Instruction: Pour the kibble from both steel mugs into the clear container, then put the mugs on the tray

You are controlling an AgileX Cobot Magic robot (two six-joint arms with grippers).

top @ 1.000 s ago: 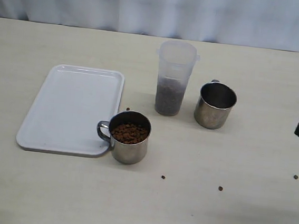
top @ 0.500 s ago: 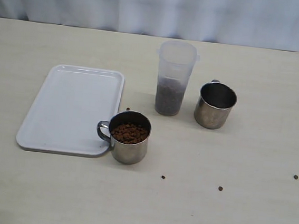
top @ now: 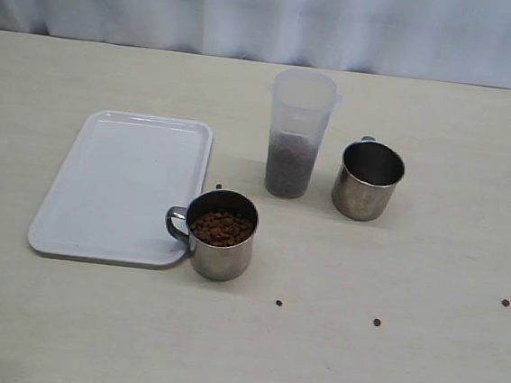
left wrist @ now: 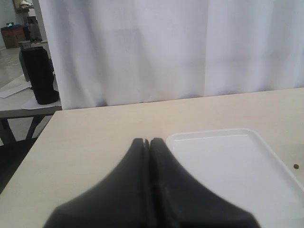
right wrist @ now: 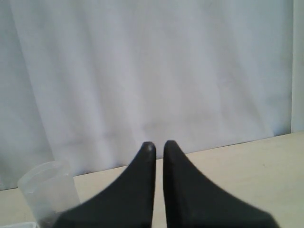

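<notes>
2 mugs: near mug [top: 220, 235] full, right mug [top: 368, 180] empty. 1 container [top: 296, 132], 1 tray [top: 120, 183], 4 stray pellets [top: 376, 322]. L gripper [left wrist: 149, 141], R gripper [right wrist: 158, 145] closed, empty.

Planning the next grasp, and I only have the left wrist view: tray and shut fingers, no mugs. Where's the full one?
Observer: In the exterior view the full steel mug stands beside the tray, at its near right corner, with the handle toward the tray.
Operator: Other mug?
Observer: The second mug looks empty. It stands upright just right of the clear container.
Operator: Anything in the container?
Observer: Kibble fills about its lower half.
</notes>
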